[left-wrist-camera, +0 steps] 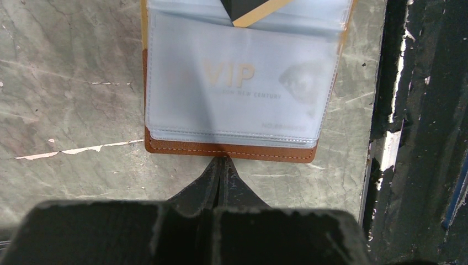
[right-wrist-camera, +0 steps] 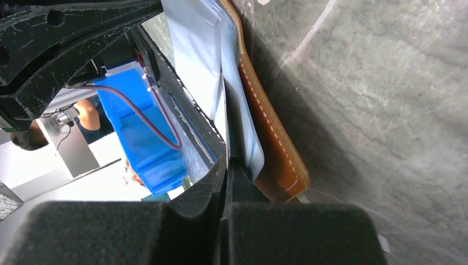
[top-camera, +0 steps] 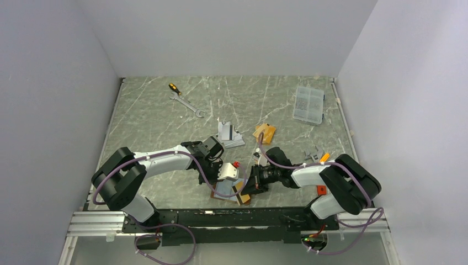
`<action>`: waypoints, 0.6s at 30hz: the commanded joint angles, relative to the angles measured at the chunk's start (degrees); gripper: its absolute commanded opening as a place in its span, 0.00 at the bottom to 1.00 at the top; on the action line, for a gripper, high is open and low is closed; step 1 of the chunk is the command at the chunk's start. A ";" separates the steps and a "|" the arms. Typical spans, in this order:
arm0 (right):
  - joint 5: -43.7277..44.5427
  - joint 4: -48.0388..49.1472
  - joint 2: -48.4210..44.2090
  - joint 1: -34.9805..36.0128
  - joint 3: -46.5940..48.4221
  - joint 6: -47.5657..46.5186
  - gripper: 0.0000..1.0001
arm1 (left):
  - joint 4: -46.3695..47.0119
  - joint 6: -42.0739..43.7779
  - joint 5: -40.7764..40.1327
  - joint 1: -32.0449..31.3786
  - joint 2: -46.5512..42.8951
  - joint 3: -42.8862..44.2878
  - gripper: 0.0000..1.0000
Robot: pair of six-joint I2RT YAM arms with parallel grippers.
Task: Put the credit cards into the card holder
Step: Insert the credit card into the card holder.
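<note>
The card holder (top-camera: 225,192) lies open near the table's front edge, tan leather (left-wrist-camera: 182,146) with clear sleeves. One sleeve holds a pale credit card (left-wrist-camera: 237,77) printed VIP. A gold credit card (left-wrist-camera: 259,12) with a dark stripe pokes out at an angle above it. My left gripper (left-wrist-camera: 223,161) is shut, its tips touching the holder's leather edge (right-wrist-camera: 276,160). My right gripper (right-wrist-camera: 227,163) is shut on a thin card seen edge-on, which runs between the sleeves. More silver cards (top-camera: 230,135) and gold cards (top-camera: 265,132) lie mid-table.
A wrench (top-camera: 187,103) and a screwdriver (top-camera: 174,88) lie at the back left. A clear parts box (top-camera: 309,104) sits at the back right, with small loose parts (top-camera: 317,156) nearer. The black front rail (left-wrist-camera: 419,138) runs just beside the holder.
</note>
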 commanded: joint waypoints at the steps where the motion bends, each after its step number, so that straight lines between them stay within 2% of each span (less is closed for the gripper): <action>1: -0.75 6.65 2.55 0.04 0.21 0.77 0.00 | -2.69 -0.19 0.38 -1.17 2.96 -2.05 0.00; 5: -1.44 8.81 2.77 0.01 0.07 1.38 0.00 | -2.90 -0.16 0.21 -1.19 3.20 -2.02 0.00; 12: -0.99 5.27 -1.53 -0.20 0.65 -0.69 0.00 | -3.22 0.07 -0.31 -1.19 3.41 -1.87 0.00; 18: -1.63 8.89 1.25 -0.26 -0.29 0.37 0.00 | -3.26 -0.15 -0.05 -1.21 3.45 -1.61 0.00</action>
